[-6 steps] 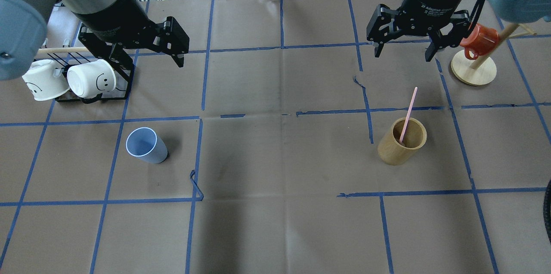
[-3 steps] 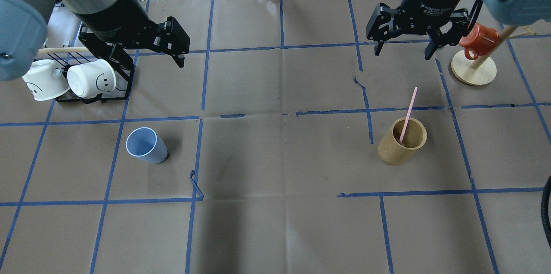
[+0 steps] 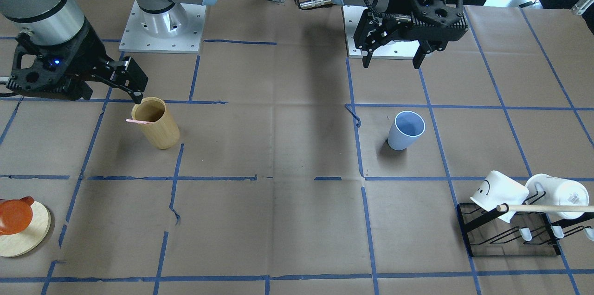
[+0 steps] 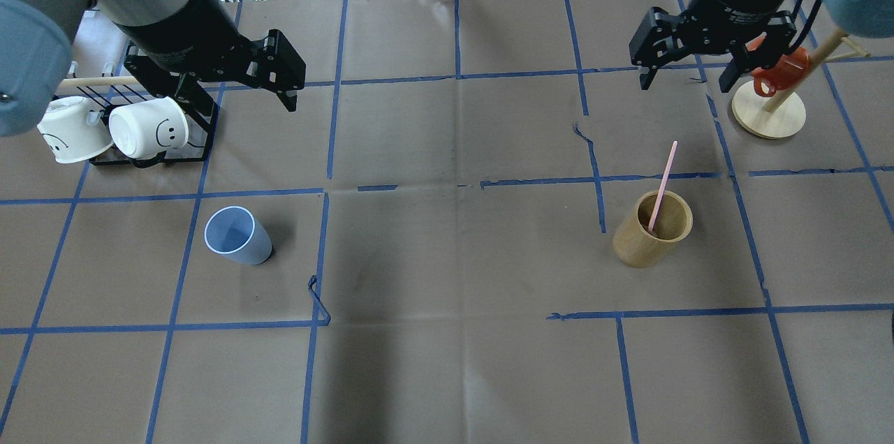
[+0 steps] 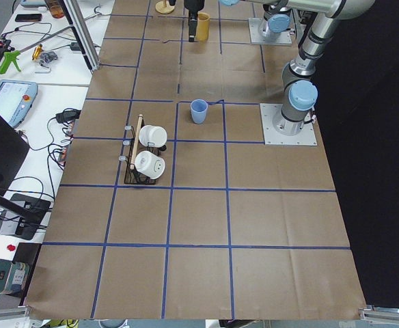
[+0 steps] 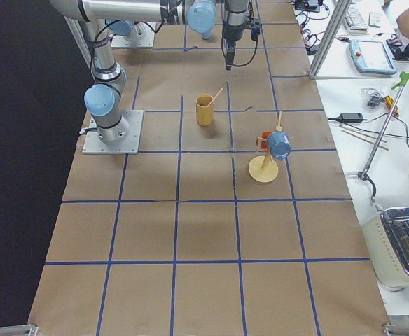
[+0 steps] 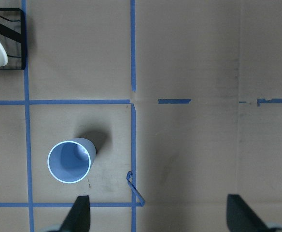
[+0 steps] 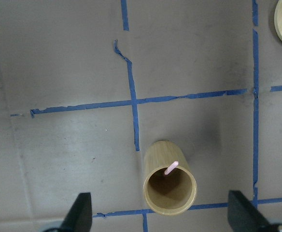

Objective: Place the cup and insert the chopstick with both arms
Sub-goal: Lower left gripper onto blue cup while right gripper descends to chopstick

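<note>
Pink chopstick [image 4: 661,186], leaning in bamboo holder [image 4: 653,231]; blue cup [image 4: 237,238], upright: we fear the left tool [image 3: 390,60] or right tool [image 4: 685,84], both spread and empty, tipping either by descending off-centre.

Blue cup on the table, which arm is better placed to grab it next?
Left. The left pincer, open, hangs on the same side as the blue cup, and its wrist view shows the cup. The right pincer, also open, is far across, near the wooden holder.
</note>
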Available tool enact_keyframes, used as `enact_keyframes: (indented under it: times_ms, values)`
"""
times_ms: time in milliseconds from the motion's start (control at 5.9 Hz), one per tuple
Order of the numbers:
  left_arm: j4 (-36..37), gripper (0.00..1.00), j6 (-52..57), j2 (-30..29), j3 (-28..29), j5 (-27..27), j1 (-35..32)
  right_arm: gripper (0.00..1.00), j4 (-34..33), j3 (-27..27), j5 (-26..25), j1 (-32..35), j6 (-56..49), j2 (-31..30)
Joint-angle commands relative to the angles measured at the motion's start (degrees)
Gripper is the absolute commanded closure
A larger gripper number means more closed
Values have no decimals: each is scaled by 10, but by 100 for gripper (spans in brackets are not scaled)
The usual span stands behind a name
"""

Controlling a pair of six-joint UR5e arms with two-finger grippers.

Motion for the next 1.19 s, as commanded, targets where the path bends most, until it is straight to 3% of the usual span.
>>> enact_keyframes:
  times_ms: [0, 508, 678, 847, 1017]
  values:
    - [4, 2, 12, -7, -23, -1, 7, 0, -89, 61, 4, -17, 7, -3]
    - [59, 2, 71, -28, -145, 5, 79, 0, -194, 177, 5, -16, 11, 8]
    - [134, 3, 89, -38, -208, 6, 90, 0, -226, 190, 0, -16, 8, 8]
    - [215, 3, 99, -47, -262, 6, 95, 14, -224, 190, -1, -16, 7, 6]
    - [248, 7, 106, -63, -283, 8, 96, 36, -220, 193, 2, -15, 5, 1]
